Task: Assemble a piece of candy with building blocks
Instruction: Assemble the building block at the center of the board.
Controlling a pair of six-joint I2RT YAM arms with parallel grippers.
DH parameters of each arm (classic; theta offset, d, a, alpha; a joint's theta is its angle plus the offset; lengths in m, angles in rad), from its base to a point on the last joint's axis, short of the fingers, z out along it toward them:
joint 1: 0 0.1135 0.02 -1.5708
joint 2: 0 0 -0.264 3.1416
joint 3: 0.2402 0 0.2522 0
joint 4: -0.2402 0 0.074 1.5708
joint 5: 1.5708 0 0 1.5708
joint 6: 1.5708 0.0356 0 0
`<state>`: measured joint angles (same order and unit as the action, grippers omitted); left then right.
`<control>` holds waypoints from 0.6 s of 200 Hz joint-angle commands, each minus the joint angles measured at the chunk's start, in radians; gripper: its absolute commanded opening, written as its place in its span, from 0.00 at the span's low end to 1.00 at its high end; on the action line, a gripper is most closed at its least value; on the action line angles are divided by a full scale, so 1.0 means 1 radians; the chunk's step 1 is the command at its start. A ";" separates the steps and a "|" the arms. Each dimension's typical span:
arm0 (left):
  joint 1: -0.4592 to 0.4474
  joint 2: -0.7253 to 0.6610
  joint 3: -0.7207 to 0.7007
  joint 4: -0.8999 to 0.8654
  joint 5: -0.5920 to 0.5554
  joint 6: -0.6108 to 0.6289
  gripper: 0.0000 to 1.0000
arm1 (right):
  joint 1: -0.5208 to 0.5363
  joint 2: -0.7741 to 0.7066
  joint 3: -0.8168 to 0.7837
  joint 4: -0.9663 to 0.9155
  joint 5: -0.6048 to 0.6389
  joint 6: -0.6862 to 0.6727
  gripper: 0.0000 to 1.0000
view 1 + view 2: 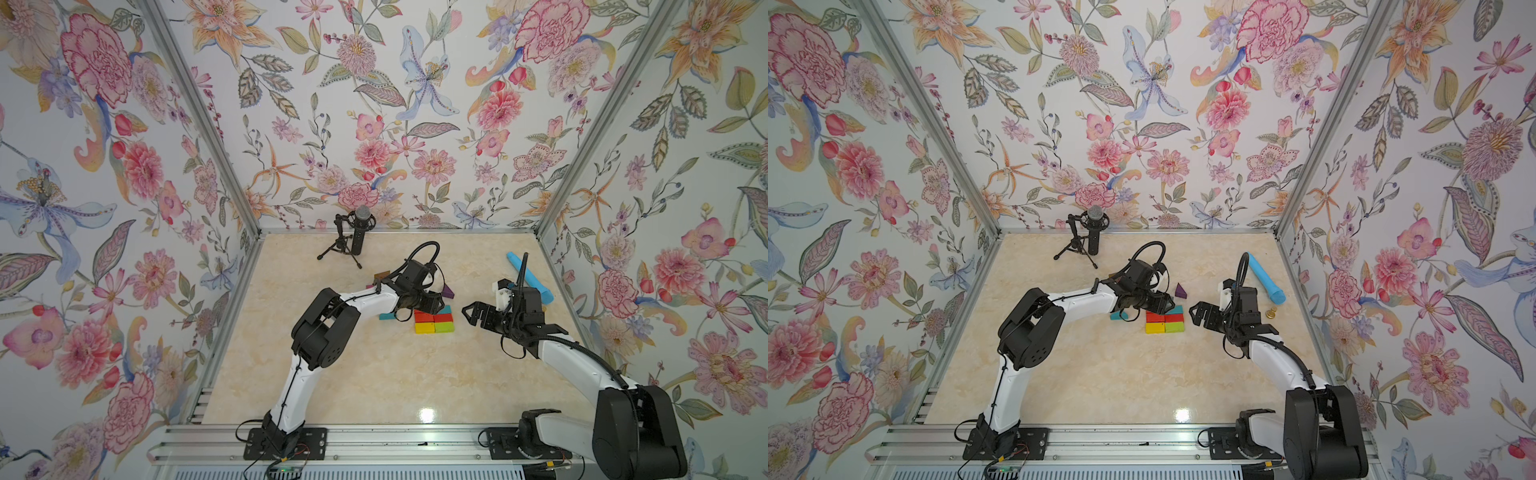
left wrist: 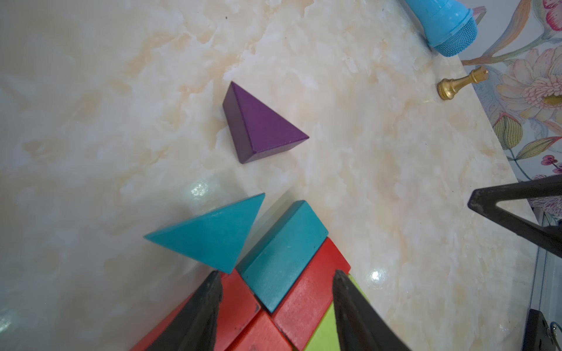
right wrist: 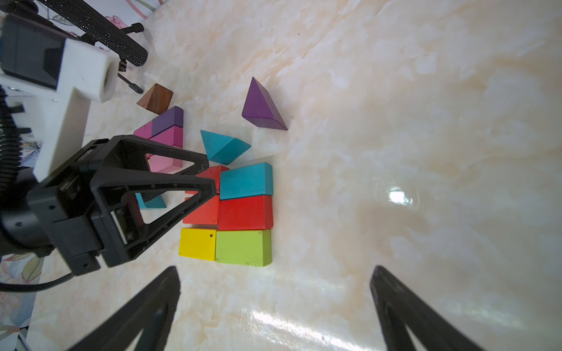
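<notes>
At the middle of the worktop (image 1: pixel 374 382), the building blocks (image 3: pixel 244 212) form a 2-by-3 body, with the teal triangle (image 3: pixel 225 147) and purple triangle (image 3: pixel 263 106) seemingly left to add; my left gripper (image 3: pixel 210 176) straddles 1 red brick (image 3: pixel 219 172), hold unclear, and my right gripper (image 3: pixel 275 269) gapes empty.

Yellow, green, red and teal bricks (image 3: pixel 245 212) are lying flat, edges touching; teal triangle (image 3: pixel 223 147) is lying just beside, purple triangle (image 3: pixel 261 106) apart.

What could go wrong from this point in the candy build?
1. The left tool straddles a red brick beside the teal brick; pulling away could drag neighbours askew.
2. The teal triangle lies right by its fingertip and could get nudged.
3. The right tool hovers open nearby; both tools converging might collide.
</notes>
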<state>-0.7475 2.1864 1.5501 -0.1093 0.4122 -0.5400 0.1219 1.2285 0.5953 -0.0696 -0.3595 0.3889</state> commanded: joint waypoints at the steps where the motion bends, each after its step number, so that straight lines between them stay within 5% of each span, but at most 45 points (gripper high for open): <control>1: -0.009 -0.025 0.009 0.011 -0.006 -0.008 0.61 | -0.008 -0.011 0.021 0.009 -0.010 -0.018 1.00; 55: 0.054 -0.252 -0.124 0.042 -0.091 0.040 0.74 | -0.007 0.063 0.118 -0.040 0.036 -0.062 1.00; 120: 0.087 -0.460 -0.318 0.134 -0.073 0.025 0.83 | 0.084 0.459 0.545 -0.190 0.176 -0.158 1.00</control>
<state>-0.6708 1.7527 1.3224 -0.0254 0.3332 -0.5053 0.1738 1.5639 1.0122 -0.1646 -0.2546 0.2966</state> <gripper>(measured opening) 0.809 0.997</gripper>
